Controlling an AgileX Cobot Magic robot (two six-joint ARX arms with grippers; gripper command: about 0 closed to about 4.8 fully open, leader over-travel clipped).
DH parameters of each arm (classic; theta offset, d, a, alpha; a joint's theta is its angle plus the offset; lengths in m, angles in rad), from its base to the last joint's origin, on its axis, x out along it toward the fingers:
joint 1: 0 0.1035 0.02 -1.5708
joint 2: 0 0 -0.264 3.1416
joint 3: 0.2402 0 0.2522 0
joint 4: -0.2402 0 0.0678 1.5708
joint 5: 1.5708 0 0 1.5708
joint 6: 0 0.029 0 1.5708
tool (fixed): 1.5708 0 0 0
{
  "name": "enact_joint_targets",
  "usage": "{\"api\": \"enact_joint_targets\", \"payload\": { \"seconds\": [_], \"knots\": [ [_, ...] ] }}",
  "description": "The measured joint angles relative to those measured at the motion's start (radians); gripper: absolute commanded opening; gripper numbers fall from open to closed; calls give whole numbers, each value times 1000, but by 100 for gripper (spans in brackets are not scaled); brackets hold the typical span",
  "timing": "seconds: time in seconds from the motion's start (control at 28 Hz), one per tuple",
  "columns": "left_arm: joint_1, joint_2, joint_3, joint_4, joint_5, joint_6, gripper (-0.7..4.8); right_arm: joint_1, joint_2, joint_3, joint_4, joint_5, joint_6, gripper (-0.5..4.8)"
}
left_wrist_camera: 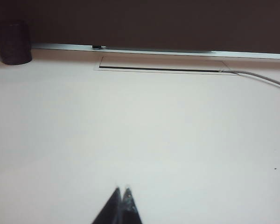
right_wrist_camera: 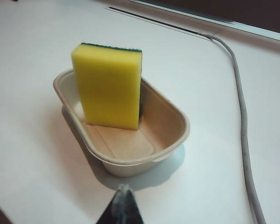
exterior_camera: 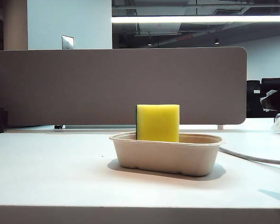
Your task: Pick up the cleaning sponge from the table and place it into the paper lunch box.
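Sponge point(exterior_camera: 157, 122) upright in lunch box point(exterior_camera: 168, 156) — left gripper point(left_wrist_camera: 122, 190), right gripper point(right_wrist_camera: 123, 187) shut (empty).

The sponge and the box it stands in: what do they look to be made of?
Sponge: soft-looking yellow foam with a matte, finely pored face and a thin dark green scouring layer along one side. Box: probably moulded paper fibre, judging by its dull beige, slightly grainy walls, rounded corners and rolled rim; a coating cannot be told.
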Motion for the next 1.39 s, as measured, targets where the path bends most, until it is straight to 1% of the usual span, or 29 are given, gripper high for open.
{"api": "enact_joint_targets", "payload": {
  "seconds": [0.21,1.39],
  "knots": [
    [2,0,0,0,-26,0,-4,0,0,0,0,0,0,-5],
    [4,0,0,1,-26,0,-4,0,0,0,0,0,0,-5]
  ]
}}
